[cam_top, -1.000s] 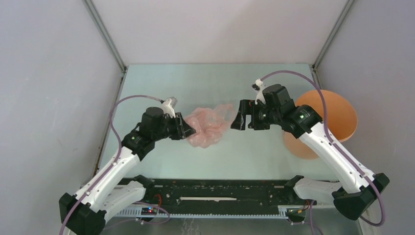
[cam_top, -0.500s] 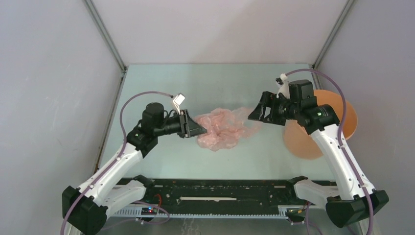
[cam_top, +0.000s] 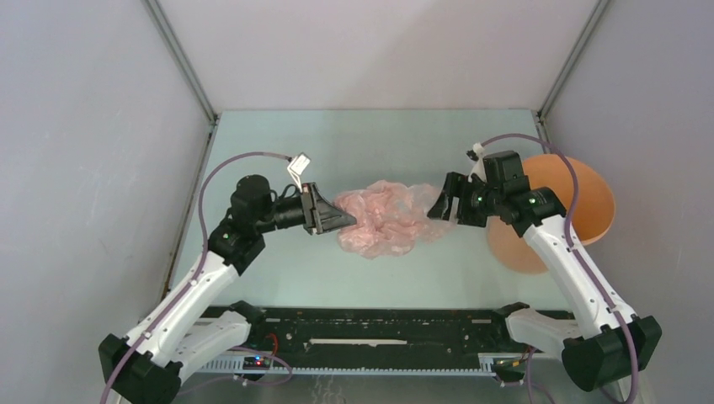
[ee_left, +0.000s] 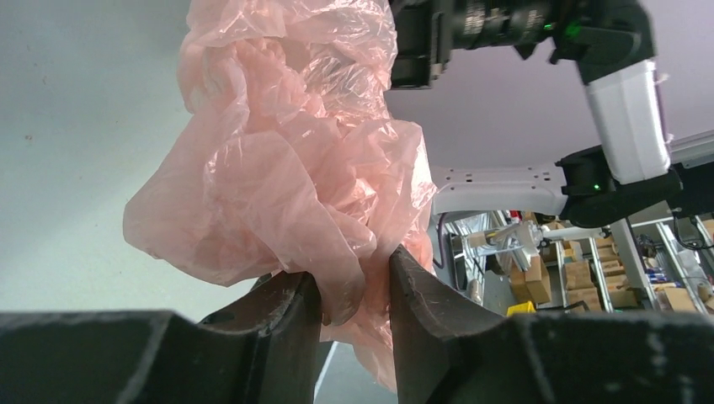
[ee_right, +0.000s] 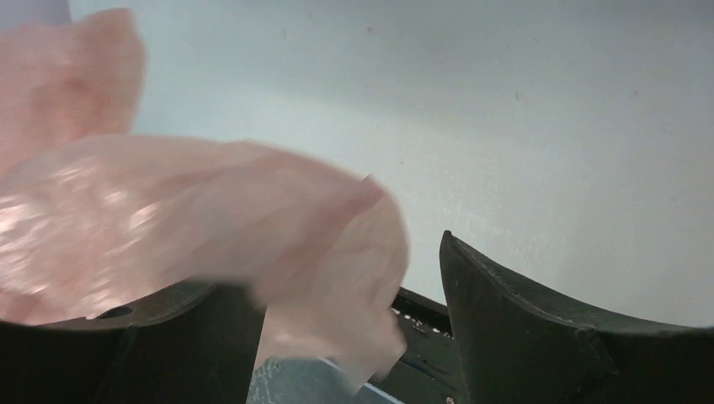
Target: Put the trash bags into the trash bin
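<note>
The pale-pink trash bag (cam_top: 387, 220) hangs crumpled between the two arms above the middle of the table. My left gripper (cam_top: 345, 220) is shut on the bag's left end. In the left wrist view a fold of film (ee_left: 286, 151) is pinched between the dark fingers of that gripper (ee_left: 354, 273). My right gripper (cam_top: 442, 206) is at the bag's right edge, open. In the right wrist view a blurred flap of the bag (ee_right: 168, 219) lies against one finger of the right gripper (ee_right: 345, 269), with a gap to the other. The orange trash bin (cam_top: 589, 206) stands upright at the right, behind the right arm.
Grey walls close in the table on the left, back and right. A black rail (cam_top: 379, 330) runs along the near edge between the arm bases. Purple cables loop over both arms.
The right gripper pulled back toward the bin, then came back onto the bag's right edge with its jaws narrowing. The left gripper turned to point right, and the bag spread out rightward.
</note>
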